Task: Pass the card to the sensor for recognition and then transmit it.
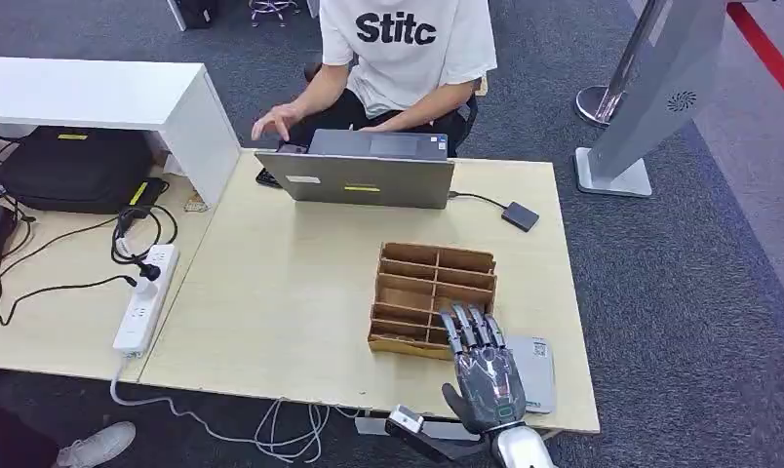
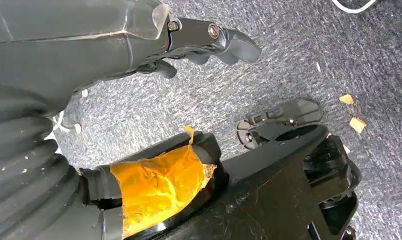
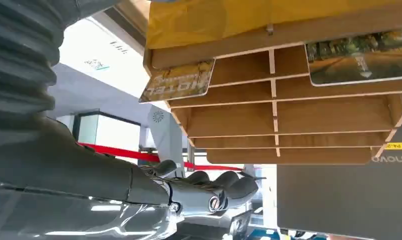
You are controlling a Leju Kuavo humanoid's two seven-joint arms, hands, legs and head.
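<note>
A wooden slotted card rack (image 1: 432, 283) stands on the table right of centre. My right hand (image 1: 484, 363) hovers over the rack's near edge, fingers stretched forward and apart, holding nothing. In the right wrist view the rack (image 3: 289, 120) holds two printed cards, one marked HOTEL (image 3: 179, 80) and another (image 3: 361, 55) in the neighbouring column, both in slots close to my fingers (image 3: 214, 187). A flat grey sensor pad (image 1: 534, 375) lies on the table just right of my hand. My left hand (image 2: 199, 40) hangs over the carpet floor, nothing in it.
A grey laptop (image 1: 369, 177) stands behind the rack, with a person seated at it in a white shirt (image 1: 408, 44). A small dark box (image 1: 521, 215) on a cable lies at the back right. A power strip (image 1: 146, 297) and cables occupy the left table.
</note>
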